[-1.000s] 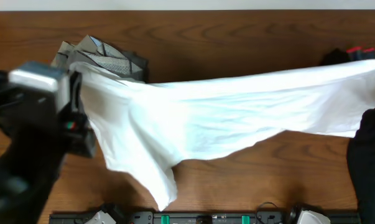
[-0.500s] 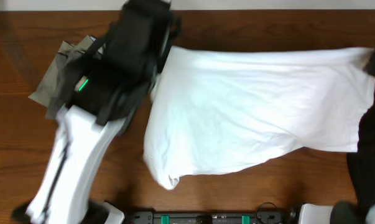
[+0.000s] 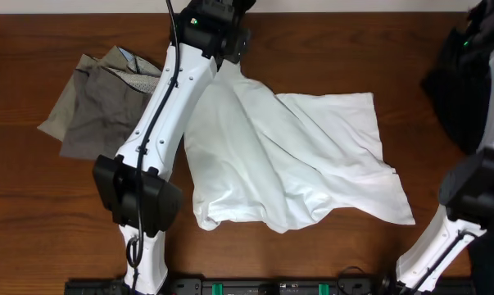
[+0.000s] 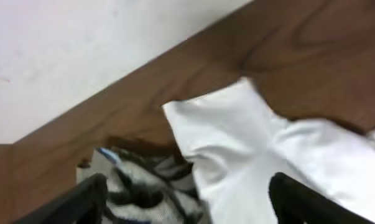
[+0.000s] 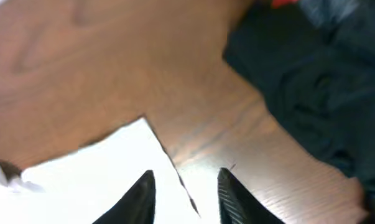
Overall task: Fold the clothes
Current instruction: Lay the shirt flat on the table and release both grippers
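Observation:
The white T-shirt [image 3: 287,164] lies rumpled in the middle of the table, with folds across it. Grey-khaki trousers [image 3: 99,102] lie at the far left, their patterned lining [image 4: 137,186] showing in the left wrist view. My left gripper [image 3: 234,41] hangs over the shirt's far left corner [image 4: 237,137], open wide [image 4: 187,199] and holding nothing. In the right wrist view my right gripper [image 5: 184,186] is open above the shirt's edge [image 5: 112,168], with nothing held. Its fingers are hard to make out from overhead. A black garment [image 3: 451,90] lies at the far right.
The left arm [image 3: 160,123] stretches from the near edge across the shirt's left side to the far edge. The right arm [image 3: 468,188] rises at the right edge beside the black garment [image 5: 311,93]. A pale wall [image 4: 81,50] borders the table's far side.
Both grippers have opened and let go of the T-shirt. It has dropped from being stretched out in the air to lying rumpled on the table. The left arm has swung to the far edge.

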Robot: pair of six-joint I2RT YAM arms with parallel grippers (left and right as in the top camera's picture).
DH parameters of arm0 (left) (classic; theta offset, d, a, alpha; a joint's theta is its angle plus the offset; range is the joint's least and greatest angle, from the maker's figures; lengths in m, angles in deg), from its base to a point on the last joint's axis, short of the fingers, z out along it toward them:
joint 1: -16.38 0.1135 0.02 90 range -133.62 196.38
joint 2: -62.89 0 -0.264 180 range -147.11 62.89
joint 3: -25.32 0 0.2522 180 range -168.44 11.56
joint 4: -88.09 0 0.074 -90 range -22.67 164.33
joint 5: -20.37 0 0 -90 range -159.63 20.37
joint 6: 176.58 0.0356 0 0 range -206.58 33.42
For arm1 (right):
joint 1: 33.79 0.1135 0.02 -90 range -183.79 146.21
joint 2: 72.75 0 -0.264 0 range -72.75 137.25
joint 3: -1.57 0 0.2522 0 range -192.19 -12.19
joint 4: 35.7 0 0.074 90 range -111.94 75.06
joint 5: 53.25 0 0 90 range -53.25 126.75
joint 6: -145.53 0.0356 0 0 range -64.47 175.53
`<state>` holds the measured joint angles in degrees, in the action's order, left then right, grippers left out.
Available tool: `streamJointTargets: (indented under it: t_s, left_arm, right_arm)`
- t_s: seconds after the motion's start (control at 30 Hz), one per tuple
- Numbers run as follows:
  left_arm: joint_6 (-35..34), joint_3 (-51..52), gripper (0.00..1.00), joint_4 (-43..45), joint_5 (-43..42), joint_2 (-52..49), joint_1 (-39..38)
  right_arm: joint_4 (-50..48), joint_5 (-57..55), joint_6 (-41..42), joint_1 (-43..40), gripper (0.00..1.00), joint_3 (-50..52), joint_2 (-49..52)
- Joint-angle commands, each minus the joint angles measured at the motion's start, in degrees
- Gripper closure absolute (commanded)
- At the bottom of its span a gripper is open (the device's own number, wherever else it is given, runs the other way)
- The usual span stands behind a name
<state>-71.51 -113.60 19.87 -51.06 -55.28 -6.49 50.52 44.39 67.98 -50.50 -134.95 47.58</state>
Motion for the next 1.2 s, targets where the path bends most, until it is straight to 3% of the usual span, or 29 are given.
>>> streamJointTargets:
  t_s: [0.0,0.1,0.3,0.57,0.8,0.93,1.03,1.1,1.17]
  left_arm:
    - [-0.85,-0.87,0.09,-2.32,1.46,6.54,-0.07]
    - [-4.61,-0.87,0.1,-5.99,1.44,10.73,-0.07]
    - [-13.73,-0.87,0.1,-14.14,1.31,20.44,-0.07]
    - [-18.05,-0.87,0.09,-21.59,-2.73,31.69,-0.07]
    - [-18.4,-0.87,0.1,-22.71,-2.73,37.11,-0.07]
    - [-18.38,-0.87,0.09,-22.73,-2.73,38.27,-0.07]
    - [-18.38,-0.87,0.09,-22.73,-2.73,38.45,-0.07]
    - [-18.38,-0.85,0.09,-22.73,-2.73,38.45,-0.07]
    - [-18.38,-0.85,0.1,-22.73,-2.73,38.45,-0.07]
  right_arm:
    - [0.9,3.69,-6.45,-0.35,0.57,-0.81,-2.43]
    - [3.26,5.6,-10.45,0.72,0.43,-0.7,-2.27]
    - [2.08,9.79,-14.69,5.77,0.41,5.66,-1.88]
    - [-14.53,8.46,-16.35,15.47,0.27,24.37,-1.84]
    - [-31.17,-2.03,-14.62,20.39,0.27,37.29,-1.79]
    - [-37.0,-4.04,-11.98,20.65,0.32,41.33,-1.7]
    - [-39.85,-4.63,-10.73,20.52,0.42,43.15,-1.53]
    - [-40.37,-4.66,-10.73,20.52,0.56,43.45,-1.22]
    - [-40.37,-4.72,-10.78,20.52,0.79,43.45,-1.16]
